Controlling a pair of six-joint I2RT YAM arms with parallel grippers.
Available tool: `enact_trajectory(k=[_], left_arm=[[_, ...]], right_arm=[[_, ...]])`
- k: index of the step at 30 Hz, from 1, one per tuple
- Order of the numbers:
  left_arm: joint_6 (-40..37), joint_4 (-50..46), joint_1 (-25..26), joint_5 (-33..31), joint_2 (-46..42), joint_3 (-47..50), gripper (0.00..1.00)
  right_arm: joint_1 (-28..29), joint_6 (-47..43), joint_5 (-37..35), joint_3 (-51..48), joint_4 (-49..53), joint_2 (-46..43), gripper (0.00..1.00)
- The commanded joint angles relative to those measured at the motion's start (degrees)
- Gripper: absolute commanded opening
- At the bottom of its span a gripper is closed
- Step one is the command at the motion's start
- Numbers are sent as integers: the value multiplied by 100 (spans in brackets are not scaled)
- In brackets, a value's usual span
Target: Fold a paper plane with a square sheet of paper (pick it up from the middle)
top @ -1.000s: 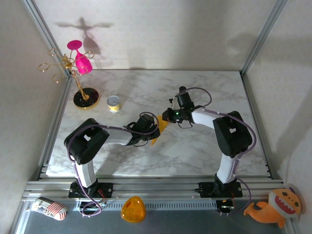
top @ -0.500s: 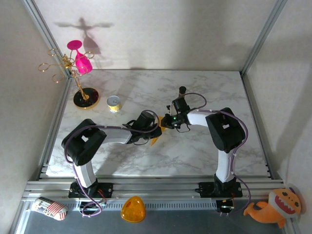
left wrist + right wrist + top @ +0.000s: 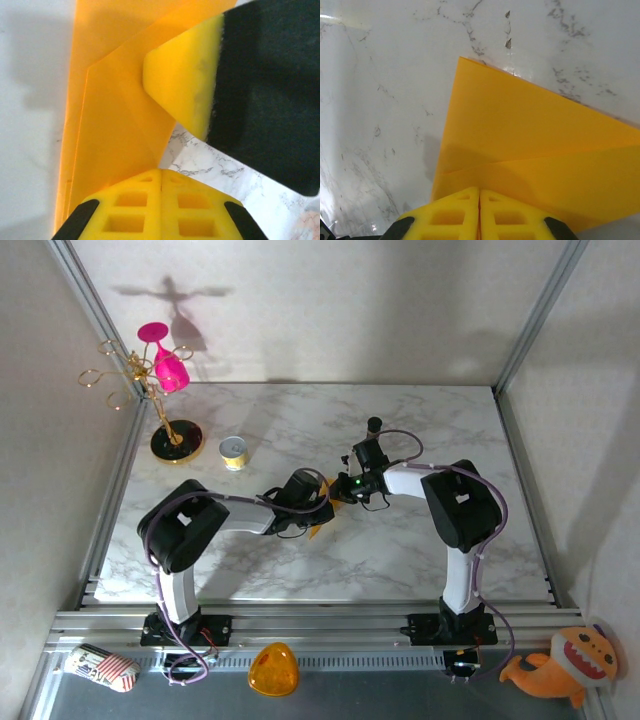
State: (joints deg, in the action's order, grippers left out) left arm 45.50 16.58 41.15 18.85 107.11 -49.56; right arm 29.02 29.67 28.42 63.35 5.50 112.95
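One clenched, one slightly open, left gripper (image 3: 161,172) and right gripper (image 3: 479,190) press the paper (image 3: 530,135); if one slides, I skew the crease

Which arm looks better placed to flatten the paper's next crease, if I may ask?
Probably the left: left fingers, shut, sit at the flap edge of the thin orange-yellow paper sheet; right fingers pin it down.

— What colour is the square sheet of paper (image 3: 530,145)?
— Plain orange-yellow, no print. The table (image 3: 420,550) is white marble with grey veins.
— The left gripper (image 3: 160,175) and right gripper (image 3: 479,192)?
— Bright yellow fingers, black behind.
— Far left corner?
— Pink glass (image 3: 168,368), gold rack (image 3: 176,444) on a black base, a yellow tin (image 3: 234,452).
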Motion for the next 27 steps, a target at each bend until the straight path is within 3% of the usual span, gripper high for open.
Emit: enact_trajectory(k=[1,11,21,23,27], left_arm=[[-74,-470,24,-42,-70,456,0],[-443,-1420,467,112,-834,1171,0],[-778,-2108,158,-249,-2151,1029,0],[-747,-2050,-29,-330,-2441,907,3],[-565,-1971,-474,-968,-2942,757,19]], right_arm=[[-24,12,-523,-30,504,437,10],[-80,-92,-639,172,678,539,10],[-107,-441,-428,396,792,227,12],[-93,-515,-356,449,838,-26,17],[-71,-548,-392,526,932,-671,33]])
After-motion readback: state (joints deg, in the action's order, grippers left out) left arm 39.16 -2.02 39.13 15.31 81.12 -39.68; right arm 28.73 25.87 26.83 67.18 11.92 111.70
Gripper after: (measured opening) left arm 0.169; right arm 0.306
